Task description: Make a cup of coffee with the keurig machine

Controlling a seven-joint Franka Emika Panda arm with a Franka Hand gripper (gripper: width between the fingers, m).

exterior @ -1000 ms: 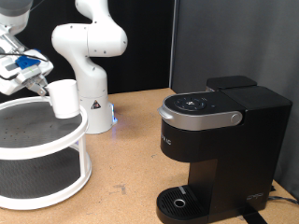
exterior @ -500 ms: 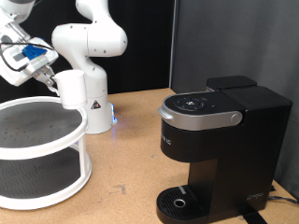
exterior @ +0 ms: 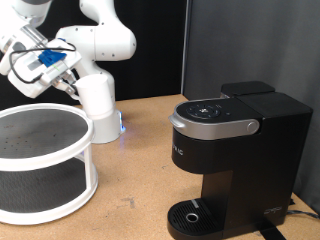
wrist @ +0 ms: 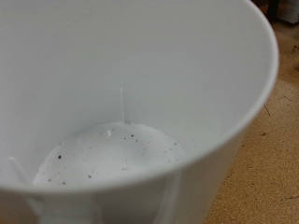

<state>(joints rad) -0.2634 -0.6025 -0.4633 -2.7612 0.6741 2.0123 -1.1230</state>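
The white cup (exterior: 96,93) hangs in the air in my gripper (exterior: 75,85), above the right rim of the white stand in the exterior view's upper left. The gripper is shut on the cup's handle. In the wrist view the cup's inside (wrist: 121,103) fills the frame, with dark specks on its bottom. The black keurig machine (exterior: 235,150) stands at the exterior view's right, lid down, with its round drip tray (exterior: 192,215) bare. The cup is well to the left of the machine and about level with its top.
A white round two-tier stand (exterior: 40,160) fills the exterior view's lower left. The arm's white base (exterior: 103,125) stands behind it on the wooden table (exterior: 140,170). A black curtain forms the backdrop.
The gripper has lifted the cup off the stand's top tier and carried it up and to the exterior view's right, towards the machine.
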